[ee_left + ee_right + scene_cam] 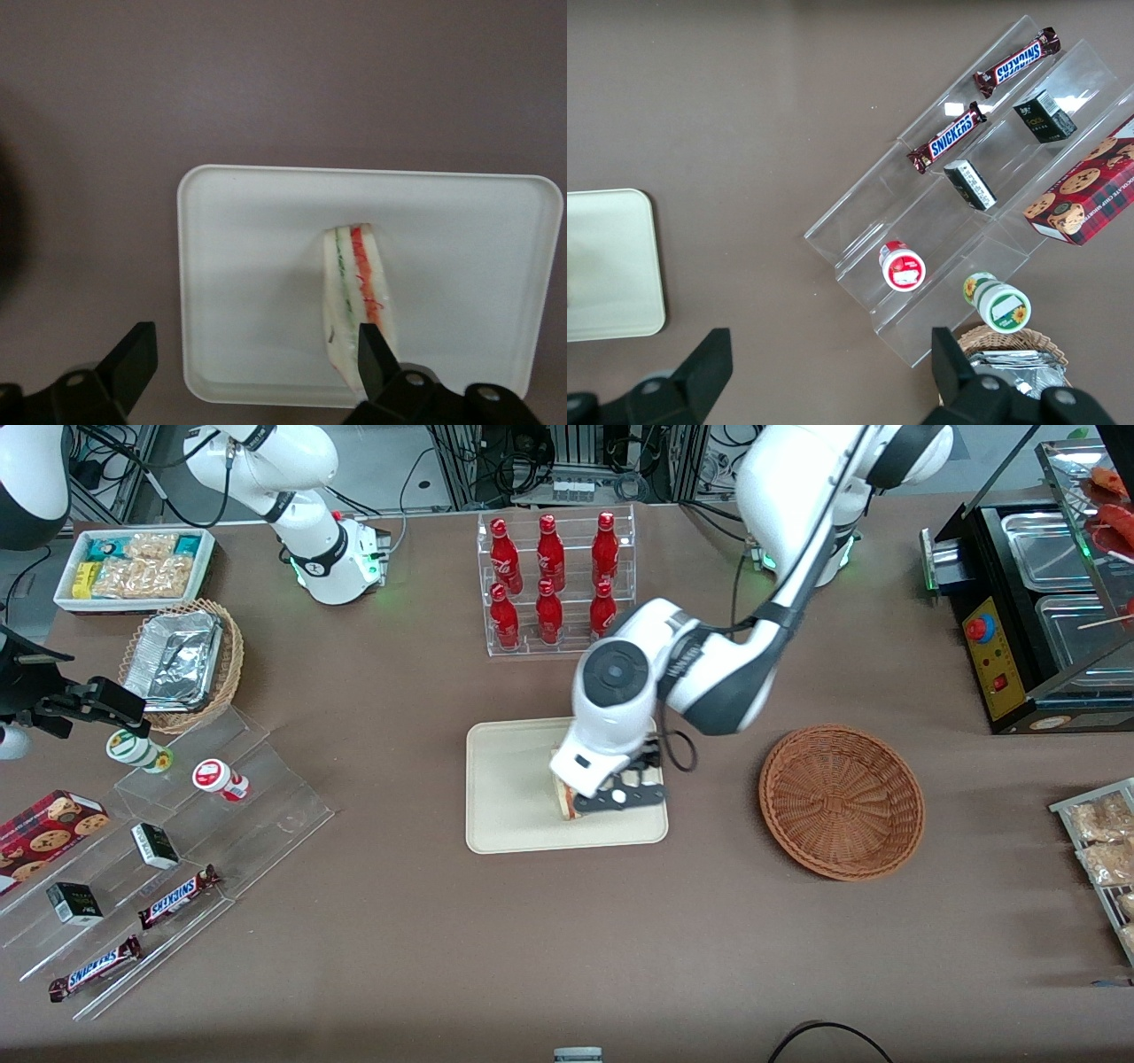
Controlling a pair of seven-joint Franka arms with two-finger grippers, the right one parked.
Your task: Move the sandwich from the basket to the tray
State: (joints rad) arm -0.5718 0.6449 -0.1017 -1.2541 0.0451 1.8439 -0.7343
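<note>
The sandwich (354, 283) lies on the cream tray (248, 230), its red and green filling edge showing. My left gripper (252, 359) hangs open well above the tray, its fingers spread wide; one fingertip (370, 354) overlaps the sandwich's end and the other stands off past the tray's rim. In the front view the gripper (613, 797) is over the tray (505, 797) at its end toward the working arm, and only a strip of the sandwich (561, 795) shows beside the hand. The reddish-brown basket (842, 802) stands beside the tray toward the working arm's end, with nothing in it.
A clear rack of red bottles (554, 580) stands farther from the front camera than the tray. Toward the parked arm's end are acrylic steps with snacks (177, 841), a tan wicker basket with foil trays (182, 660) and a white bin (133, 567). A black roller grill (1045, 602) sits at the working arm's end.
</note>
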